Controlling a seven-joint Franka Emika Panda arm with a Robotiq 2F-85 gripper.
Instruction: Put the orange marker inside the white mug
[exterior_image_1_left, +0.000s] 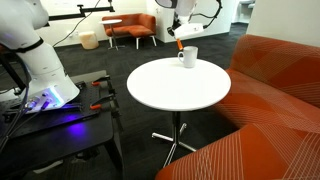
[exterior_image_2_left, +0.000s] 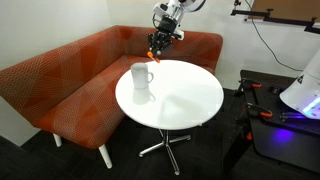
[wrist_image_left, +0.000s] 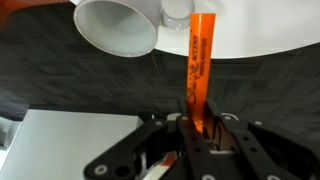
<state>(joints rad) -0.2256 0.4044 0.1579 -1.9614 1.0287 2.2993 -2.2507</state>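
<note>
The gripper (wrist_image_left: 197, 125) is seen clamped on the orange marker (wrist_image_left: 198, 65), with its fingers drawn narrowly together around one end. The marker is held in the air close beside the white mug (wrist_image_left: 120, 25), which is stood near the far edge of the round white table (exterior_image_1_left: 180, 95). An orange sofa (exterior_image_2_left: 60, 80) is set around the table, over dark carpet (wrist_image_left: 60, 80).

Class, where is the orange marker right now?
The orange marker is clamped in the gripper, held in the air over the edge of the table; in the wrist view its tip sits just right of the white mug, not inside it.
</note>
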